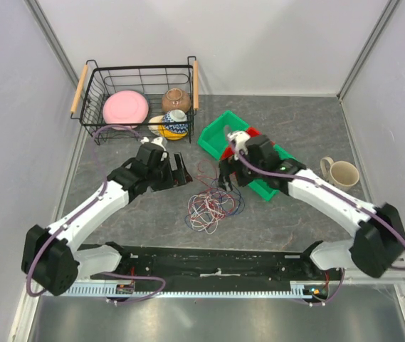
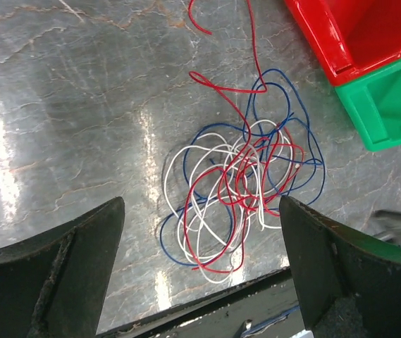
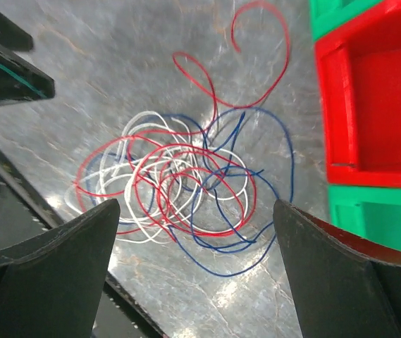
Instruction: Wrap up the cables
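A tangle of thin red, blue and white cables (image 1: 213, 203) lies in loose loops on the grey table between the two arms. It shows in the left wrist view (image 2: 239, 193) and the right wrist view (image 3: 179, 186). My left gripper (image 1: 181, 172) hovers open to the left of the pile, its jaws wide apart and empty. My right gripper (image 1: 229, 178) hovers open to the right of the pile, above its upper edge, also empty. No green cable shows.
A red bin (image 3: 376, 98) between two green bins stands at back right. A wire basket (image 1: 95, 85) with a pink plate and bowls stands at back left. A beige mug (image 1: 343, 173) stands at the right. A black rail (image 1: 216, 260) runs along the near edge.
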`<state>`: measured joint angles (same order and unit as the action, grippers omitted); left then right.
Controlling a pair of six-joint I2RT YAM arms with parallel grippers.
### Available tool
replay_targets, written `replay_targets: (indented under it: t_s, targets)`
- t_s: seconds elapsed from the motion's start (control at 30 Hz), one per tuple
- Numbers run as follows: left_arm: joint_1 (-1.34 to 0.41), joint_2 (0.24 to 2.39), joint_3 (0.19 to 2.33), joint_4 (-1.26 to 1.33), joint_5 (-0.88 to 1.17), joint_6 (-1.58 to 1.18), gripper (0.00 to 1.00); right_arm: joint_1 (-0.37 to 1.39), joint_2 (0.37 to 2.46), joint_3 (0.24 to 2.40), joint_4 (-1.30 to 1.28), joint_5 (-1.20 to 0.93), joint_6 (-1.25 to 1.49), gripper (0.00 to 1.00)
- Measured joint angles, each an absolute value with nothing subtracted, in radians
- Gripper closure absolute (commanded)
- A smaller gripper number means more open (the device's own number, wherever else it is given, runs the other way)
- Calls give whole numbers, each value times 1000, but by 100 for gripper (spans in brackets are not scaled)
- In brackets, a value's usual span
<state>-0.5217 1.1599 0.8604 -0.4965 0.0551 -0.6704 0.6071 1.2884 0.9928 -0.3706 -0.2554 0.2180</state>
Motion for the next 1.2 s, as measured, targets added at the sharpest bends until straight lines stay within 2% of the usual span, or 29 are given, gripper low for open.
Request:
replay_targets:
  t_s: [0.23, 0.37, 0.6, 0.7, 0.83, 1.03, 1.1, 1.13, 1.2]
  targets:
    - [-542, 1276, 860, -400, 85, -688, 7, 803, 1474, 994, -335, -120, 178, 2]
    - [-543, 1367, 890, -380, 88, -737, 11, 803, 1465, 994, -308, -76, 158, 2]
    - [-548, 1530, 936, -282, 118, -739, 10, 798, 1357, 976, -308, 55, 136, 2]
    - [-548, 1597, 982, -274, 134, -732, 14, 798, 1307, 968, -307, 89, 133, 2]
    - [-548, 1619, 996, -248, 133, -762, 26, 798, 1280, 956, -308, 119, 133, 2]
    - [-548, 1668, 1020, -253, 123, -843, 32, 798, 1280, 953, -317, 185, 133, 2]
    - [-548, 1703, 1046, -268, 122, -856, 38, 798, 1277, 950, -317, 199, 133, 2]
    - [-548, 1716, 1057, -276, 122, -860, 55, 798, 1276, 948, -318, 206, 133, 2]
    - [-549, 1739, 1078, -287, 122, -875, 82, 798, 1275, 946, -321, 218, 132, 2]
